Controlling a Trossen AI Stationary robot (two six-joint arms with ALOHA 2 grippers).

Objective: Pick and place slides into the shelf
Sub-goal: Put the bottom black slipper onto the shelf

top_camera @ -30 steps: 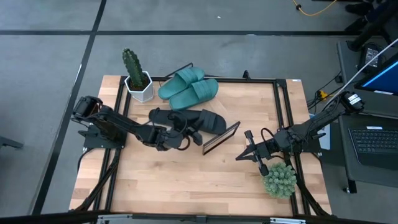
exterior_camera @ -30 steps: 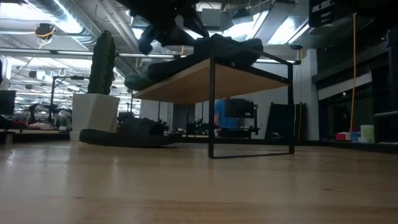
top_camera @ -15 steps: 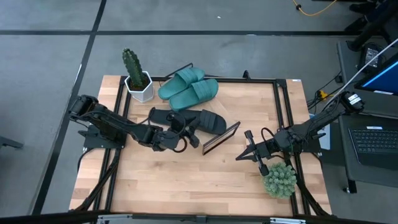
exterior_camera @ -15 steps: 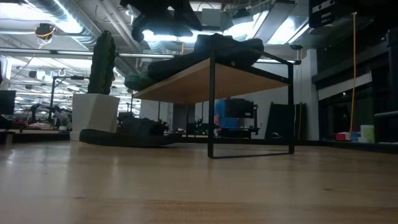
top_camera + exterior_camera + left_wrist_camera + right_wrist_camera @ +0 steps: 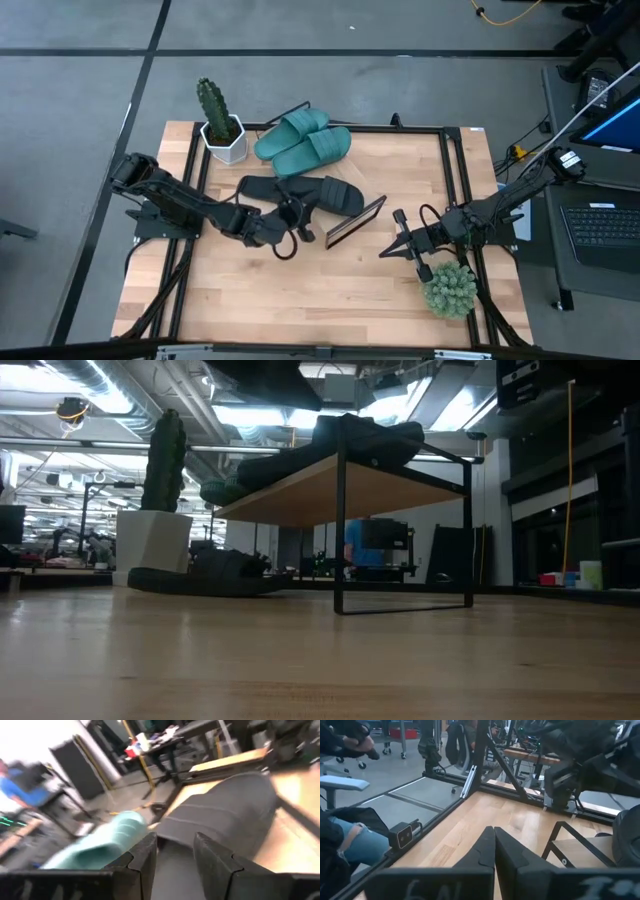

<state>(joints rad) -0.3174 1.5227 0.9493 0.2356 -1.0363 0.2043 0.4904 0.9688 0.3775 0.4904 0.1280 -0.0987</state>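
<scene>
Status: you've got three slides on the shelf [image 5: 352, 222] by my read. The teal pair [image 5: 303, 143] sits side by side at the rack's far end, toward the far edge of the table, next to the cactus pot [image 5: 224, 140]. One black slide [image 5: 332, 193] lies on the plank nearer the middle. The other black slide [image 5: 260, 187] lies at the shelf's left edge; from above you can't tell if it's on the plank, but the low view shows a dark sandal flat on the tabletop beside the pot, so count that one as left to do.

Left gripper [image 5: 297, 228] is just beside the placed black slide, over the table's middle. Its jaws stand partly apart with nothing between them; the wrist view looks past the fingers at the black strap and a teal one beyond. Right gripper [image 5: 388, 251] waits near the table's right edge by the small green plant [image 5: 448, 288], fingers pressed together, empty.

Materials: slides look like moulded matte rubber, wide ridged strap, open toe. They should be soft and grippy, and the strap is the obvious pinch point. Shelf is a pale wood plank, level, on a thin black metal frame. The smooth top could let a slide creep if nudged.
</scene>
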